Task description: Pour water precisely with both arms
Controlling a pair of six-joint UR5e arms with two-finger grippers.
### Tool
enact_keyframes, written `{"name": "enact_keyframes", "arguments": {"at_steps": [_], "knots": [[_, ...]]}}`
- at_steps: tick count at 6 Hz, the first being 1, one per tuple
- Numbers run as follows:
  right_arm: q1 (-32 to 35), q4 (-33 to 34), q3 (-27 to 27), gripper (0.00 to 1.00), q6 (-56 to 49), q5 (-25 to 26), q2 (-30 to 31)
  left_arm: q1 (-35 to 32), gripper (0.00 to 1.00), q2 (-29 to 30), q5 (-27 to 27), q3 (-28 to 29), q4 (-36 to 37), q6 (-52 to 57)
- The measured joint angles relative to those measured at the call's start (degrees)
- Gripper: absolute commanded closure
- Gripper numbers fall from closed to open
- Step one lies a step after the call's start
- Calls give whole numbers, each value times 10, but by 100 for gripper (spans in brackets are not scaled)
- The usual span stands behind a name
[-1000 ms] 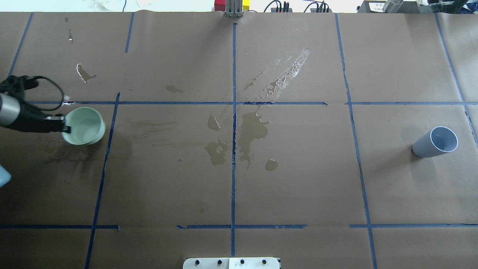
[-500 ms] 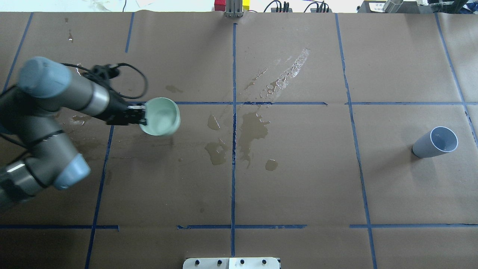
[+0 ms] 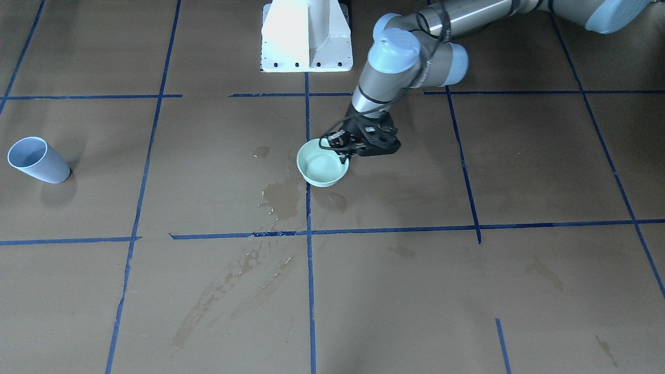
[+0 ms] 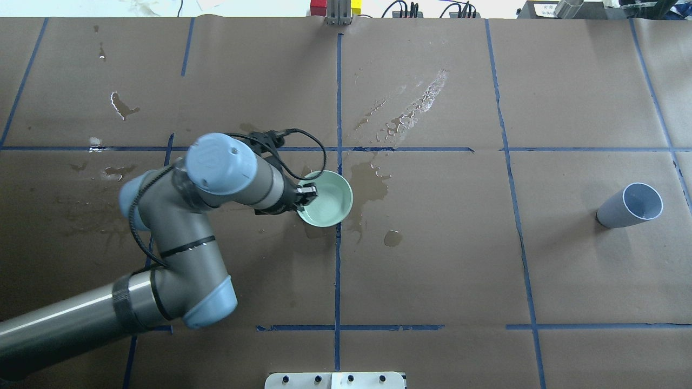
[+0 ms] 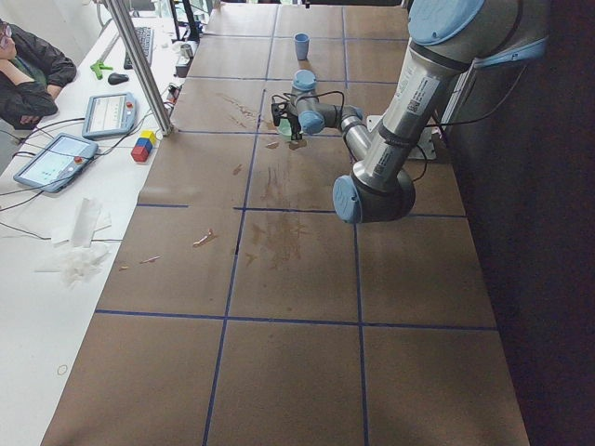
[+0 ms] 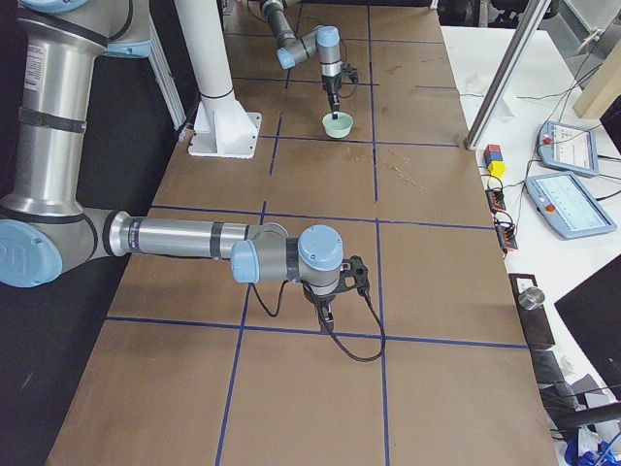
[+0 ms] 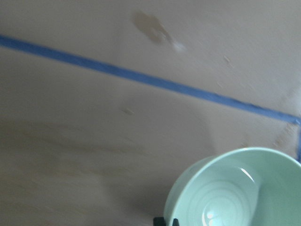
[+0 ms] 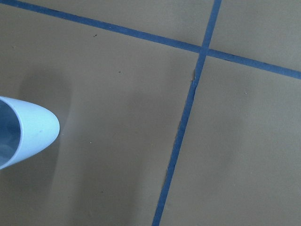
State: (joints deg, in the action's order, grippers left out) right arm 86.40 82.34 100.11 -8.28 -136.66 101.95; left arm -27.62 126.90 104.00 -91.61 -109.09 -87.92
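Left tool (image 4: 308, 190): we clamp the bowl (image 4: 328, 208) rim at frame centre, level to receive.
Right tool (image 6: 328, 309): empty; whether open or closed we cannot tell.
Water (image 7: 210, 216): faint glint in bowl bottom.

Table (image 4: 432, 270): brown paper top, ruled into squares by blue tape lines (image 4: 338, 281); wet stains (image 4: 373, 186) near its middle.
Side bench (image 5: 46, 307): white, along one long edge of the table; carries two tablets (image 5: 51, 160), coloured blocks (image 5: 142, 147) and cables.
Post (image 5: 139, 65): metal, at that same edge.
Person (image 5: 28, 70): seated at the side bench.
Light: even, with soft shadows.
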Motion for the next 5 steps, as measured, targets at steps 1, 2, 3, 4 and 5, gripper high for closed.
{"name": "enact_keyframes", "arguments": {"at_steps": [1,2,3,4,5], "knots": [[0,0,0,0,0,0,0,10,82,15,-11,18,5,-3],[0,0,1,0,0,0,0,12,52,24,-15,32,6,-3],[0,0,1,0,0,0,0,12,1,31,-16,41,6,-1],[0,0,1,0,0,0,0,12,0,33,-16,43,7,0],[0,0,3,0,0,-2,0,10,0,33,-14,33,22,8]]}}
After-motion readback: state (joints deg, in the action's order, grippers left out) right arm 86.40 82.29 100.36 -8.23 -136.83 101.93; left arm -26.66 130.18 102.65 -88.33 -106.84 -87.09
